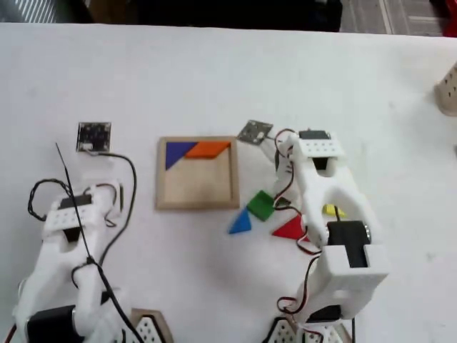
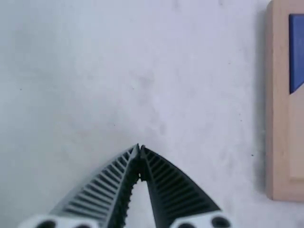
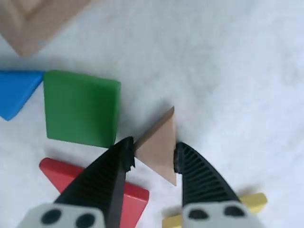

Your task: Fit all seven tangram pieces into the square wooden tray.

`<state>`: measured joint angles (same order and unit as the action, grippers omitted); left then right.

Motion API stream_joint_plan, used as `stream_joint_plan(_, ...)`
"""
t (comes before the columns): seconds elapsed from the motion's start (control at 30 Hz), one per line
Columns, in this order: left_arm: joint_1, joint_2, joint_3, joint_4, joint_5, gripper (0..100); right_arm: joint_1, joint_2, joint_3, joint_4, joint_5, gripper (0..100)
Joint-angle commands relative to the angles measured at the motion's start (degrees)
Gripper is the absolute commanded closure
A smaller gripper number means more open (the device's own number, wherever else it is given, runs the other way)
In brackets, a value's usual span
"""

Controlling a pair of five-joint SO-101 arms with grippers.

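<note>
The square wooden tray (image 1: 196,194) holds a dark blue triangle (image 1: 177,152) and an orange piece (image 1: 211,148) along its far edge. Just right of the tray lie a green square (image 1: 260,204), a light blue triangle (image 1: 240,223), a red triangle (image 1: 290,227) and a yellow piece (image 1: 333,211). My right gripper (image 3: 153,154) is down among them, its fingers touching both sides of a tan triangle (image 3: 159,147) beside the green square (image 3: 80,108) and the red triangle (image 3: 130,194). My left gripper (image 2: 139,153) is shut and empty over bare table, left of the tray's side (image 2: 278,104).
Two small dark square boards are mounted on the arms, one (image 1: 255,131) at each wrist. Black and red cables trail around both arms. A pale perforated object (image 1: 448,89) stands at the right edge.
</note>
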<state>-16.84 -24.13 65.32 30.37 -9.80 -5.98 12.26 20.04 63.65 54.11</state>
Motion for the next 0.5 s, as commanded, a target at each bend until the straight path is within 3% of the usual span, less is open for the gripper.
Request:
stream_joint_plan(0.0,0.57,-1.54,-0.53,-1.23,-0.44,98,-0.66,-6.02,-5.45,4.79,-10.29,98.1)
stream_joint_plan(0.2,0.57,-1.54,-0.53,-1.23,-0.44,98,-9.98,-11.47,-10.11,14.11,-16.09,98.1)
stream_joint_plan(0.47,0.57,-1.54,-0.53,-1.23,-0.44,98,-26.59,-12.44,-9.93,6.37,-15.65,98.1)
